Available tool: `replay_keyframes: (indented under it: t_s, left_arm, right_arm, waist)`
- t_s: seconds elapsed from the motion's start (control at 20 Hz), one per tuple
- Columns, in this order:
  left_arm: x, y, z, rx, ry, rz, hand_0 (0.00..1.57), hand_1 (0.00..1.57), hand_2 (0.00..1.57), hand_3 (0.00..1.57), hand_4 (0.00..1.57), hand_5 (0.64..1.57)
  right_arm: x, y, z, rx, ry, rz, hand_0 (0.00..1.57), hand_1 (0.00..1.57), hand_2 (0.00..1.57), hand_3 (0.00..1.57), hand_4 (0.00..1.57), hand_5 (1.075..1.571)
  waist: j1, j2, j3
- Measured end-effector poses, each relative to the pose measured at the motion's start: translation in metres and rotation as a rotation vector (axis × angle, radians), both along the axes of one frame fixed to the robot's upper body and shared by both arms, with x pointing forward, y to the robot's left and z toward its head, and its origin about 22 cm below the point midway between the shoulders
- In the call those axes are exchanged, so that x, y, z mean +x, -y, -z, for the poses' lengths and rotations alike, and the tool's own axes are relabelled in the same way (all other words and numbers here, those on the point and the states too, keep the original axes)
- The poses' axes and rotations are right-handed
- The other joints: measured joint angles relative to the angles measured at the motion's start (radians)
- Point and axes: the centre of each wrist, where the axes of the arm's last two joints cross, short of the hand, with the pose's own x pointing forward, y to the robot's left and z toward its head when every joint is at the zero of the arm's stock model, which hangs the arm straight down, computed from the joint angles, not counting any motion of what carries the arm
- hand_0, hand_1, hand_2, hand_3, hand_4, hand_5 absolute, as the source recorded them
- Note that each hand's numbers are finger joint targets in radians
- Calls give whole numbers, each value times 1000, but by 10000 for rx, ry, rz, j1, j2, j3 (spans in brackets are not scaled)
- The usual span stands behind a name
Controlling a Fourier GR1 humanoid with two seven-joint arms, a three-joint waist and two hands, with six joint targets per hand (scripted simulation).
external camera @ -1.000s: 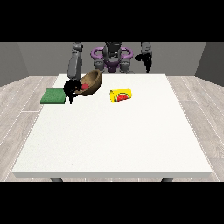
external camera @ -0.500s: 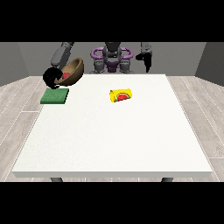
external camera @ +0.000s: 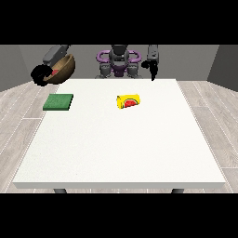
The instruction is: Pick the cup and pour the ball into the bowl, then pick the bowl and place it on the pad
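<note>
Wooden bowl (external camera: 62,68) held tilted by robot hand (external camera: 41,74) at view's left, above green pad (external camera: 58,102).

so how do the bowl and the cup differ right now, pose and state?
The bowl is brown and held up in the air by the hand at the view's left, out past the table's left edge; the yellow cup lies on its side on the white table, with no hand on it. The bowl is tilted, its opening turned toward that hand; the cup's red print faces the camera. The bowl looks wider than the cup.
</note>
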Motion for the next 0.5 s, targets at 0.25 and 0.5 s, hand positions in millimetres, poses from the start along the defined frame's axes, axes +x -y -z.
replay_keyframes:
  t_s: [0.25,0.5]
  left_arm:
    - [5,-1,-8,-49,565,319,0,0,0,0,1181,1351]
    - [1,6,-9,-38,1237,456,0,0,0,0,1167,1356]
  right_arm:
    - [-18,26,5,218,449,326,1568,1568,1571,725,927,1509]
    - [-29,45,5,171,902,626,1551,1551,1571,809,822,1516]
  waist:
    - [236,619,1]
    - [481,1300,9]
